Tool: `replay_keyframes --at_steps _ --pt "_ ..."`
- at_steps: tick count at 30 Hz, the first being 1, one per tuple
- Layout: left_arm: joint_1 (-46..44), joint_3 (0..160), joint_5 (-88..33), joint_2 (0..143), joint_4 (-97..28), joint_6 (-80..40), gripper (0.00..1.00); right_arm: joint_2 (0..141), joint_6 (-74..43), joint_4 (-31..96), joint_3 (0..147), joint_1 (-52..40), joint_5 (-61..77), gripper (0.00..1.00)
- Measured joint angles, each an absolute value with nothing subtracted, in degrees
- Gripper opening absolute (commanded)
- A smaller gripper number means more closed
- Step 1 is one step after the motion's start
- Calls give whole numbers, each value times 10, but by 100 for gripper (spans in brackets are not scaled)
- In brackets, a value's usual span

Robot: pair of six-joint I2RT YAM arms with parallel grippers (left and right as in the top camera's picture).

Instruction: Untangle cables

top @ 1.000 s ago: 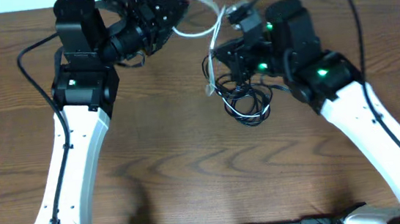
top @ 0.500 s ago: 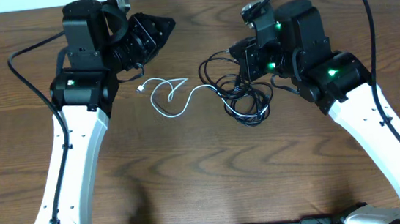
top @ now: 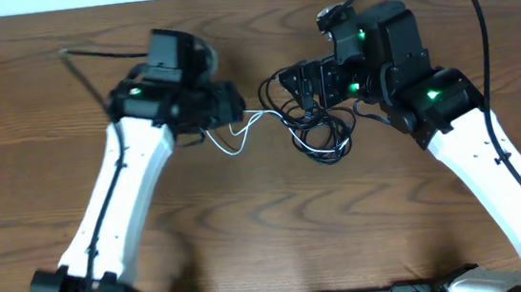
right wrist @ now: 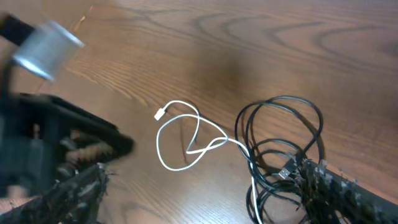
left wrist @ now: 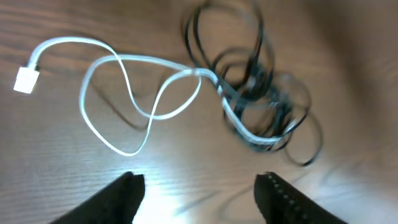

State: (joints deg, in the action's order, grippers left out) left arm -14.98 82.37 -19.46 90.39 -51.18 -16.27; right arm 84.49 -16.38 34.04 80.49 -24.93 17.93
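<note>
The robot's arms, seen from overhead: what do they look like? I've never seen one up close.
The left arm and right arm have long white links topped by boxy black housings with small green lights. A black cable runs along each white link and loops free near the top. The left gripper and right gripper are black, with two fingers.

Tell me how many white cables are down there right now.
1. The white cable lies in loose loops on the tabletop. Its plug end is free and its other end runs into the black cable tangle. Another could be hidden inside that tangle.
</note>
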Motion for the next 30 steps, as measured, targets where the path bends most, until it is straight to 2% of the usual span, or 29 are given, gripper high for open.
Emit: replay_keyframes --at_steps 10,20,30 --pt "-232 824 -145 1021 -551 -18 62 845 -172 402 805 -208 179 99" --pt "-255 824 -82 1136 -476 8 57 845 -172 407 805 -198 179 99" --pt "-255 824 -71 1143 -399 36 57 845 -172 407 805 -198 179 99"
